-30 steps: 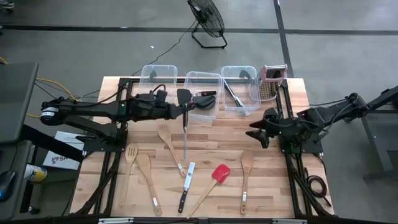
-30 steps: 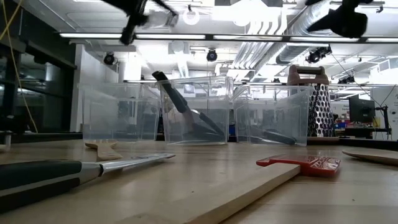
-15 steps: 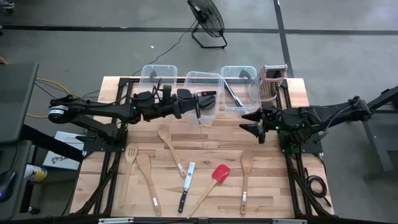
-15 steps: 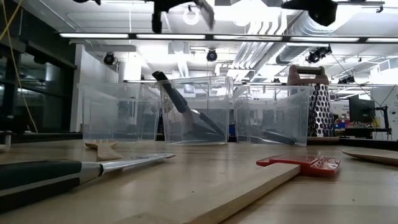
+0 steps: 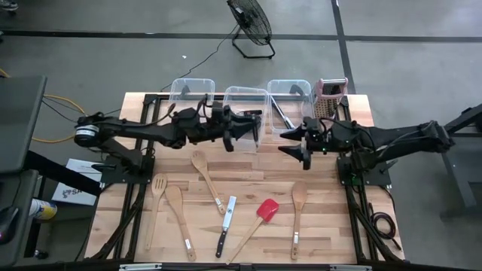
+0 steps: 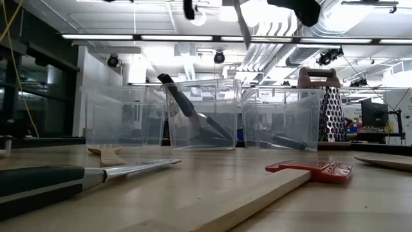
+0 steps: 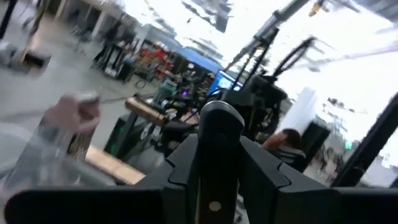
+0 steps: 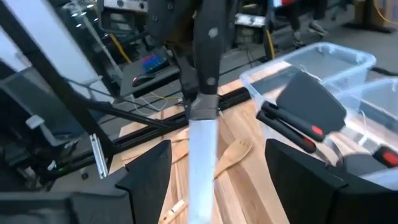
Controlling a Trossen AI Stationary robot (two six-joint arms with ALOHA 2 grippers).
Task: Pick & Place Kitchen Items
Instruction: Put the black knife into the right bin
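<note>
My left gripper (image 5: 232, 138) is shut on a black-handled knife (image 8: 202, 155), high above the table in front of the middle clear bin (image 5: 245, 111). The blade (image 6: 242, 22) hangs down from it toward the table. My right gripper is open, and its two fingers (image 8: 146, 180) are still short of the blade, to the right of it. More utensils lie flat on the table: wooden spoons (image 5: 203, 175), a second knife (image 5: 224, 226) and a red-headed spatula (image 5: 260, 217). My left gripper pinches the knife's black handle (image 7: 214, 186) between its two fingers, which lie across the handle. The rounded handle end (image 7: 217, 121) sticks out past them. The knife is lifted clear of the table, and its blade (image 8: 202, 155) points down.
Three clear bins stand along the far edge. The left one (image 5: 192, 94) shows nothing inside, the middle one holds a black turner (image 5: 242, 122), and the right one (image 5: 290, 111) holds dark utensils. A metal box grater (image 5: 330, 98) stands beside them. The wooden table (image 5: 331, 226) has bare room at the right.
My left gripper has moved toward the table's right edge and turned. The knife, whose blade reached toward the table's front, has swung and now hangs blade down. My right gripper has moved toward the table's left, and its open fingers now point toward the knife but have not reached the blade.
</note>
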